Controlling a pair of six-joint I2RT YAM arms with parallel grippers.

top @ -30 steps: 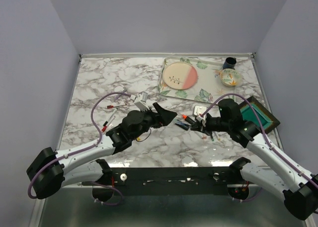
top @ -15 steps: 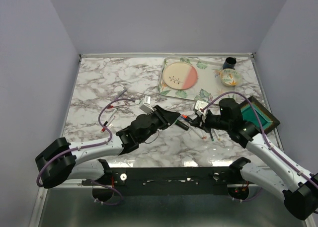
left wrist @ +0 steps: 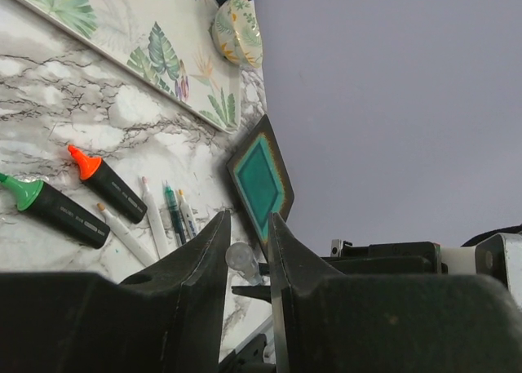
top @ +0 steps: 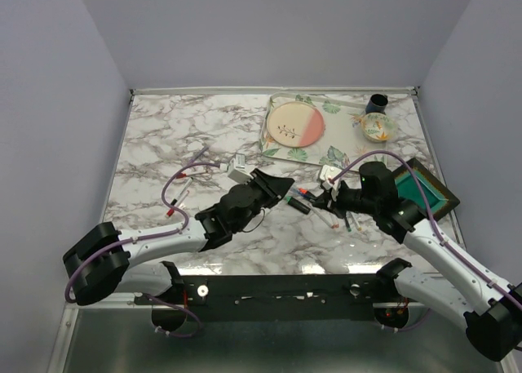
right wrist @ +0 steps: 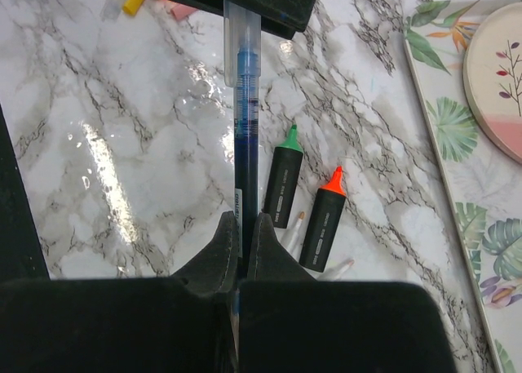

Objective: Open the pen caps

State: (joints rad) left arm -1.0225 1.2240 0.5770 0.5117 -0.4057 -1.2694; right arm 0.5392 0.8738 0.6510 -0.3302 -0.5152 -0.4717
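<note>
My right gripper [right wrist: 243, 222] is shut on a thin blue pen [right wrist: 243, 120], holding it off the marble table. The pen's clear cap [right wrist: 236, 38] points at my left gripper [left wrist: 249, 226], whose jaws have closed round the rounded cap end [left wrist: 241, 259]. In the top view both grippers [top: 287, 192] [top: 326, 200] meet mid-table with the pen [top: 307, 197] between them. Under the pen lie a black highlighter with a tapered green end [right wrist: 283, 181] and one with an orange end [right wrist: 325, 218]. Several thin pens [left wrist: 171, 214] lie beside them.
A floral tray [top: 334, 154] with a pink plate [top: 295, 124] sits at the back. A patterned bowl [top: 377, 128] and a dark cup [top: 377, 104] stand at back right. A teal framed tray [top: 424, 189] lies right of my right arm. Small yellow [right wrist: 134, 2] and pink [right wrist: 183, 12] pieces lie past the left fingers.
My left arm has swung right to the pen's cap end and its jaws have narrowed from wide open onto the cap. The right arm has held still.
</note>
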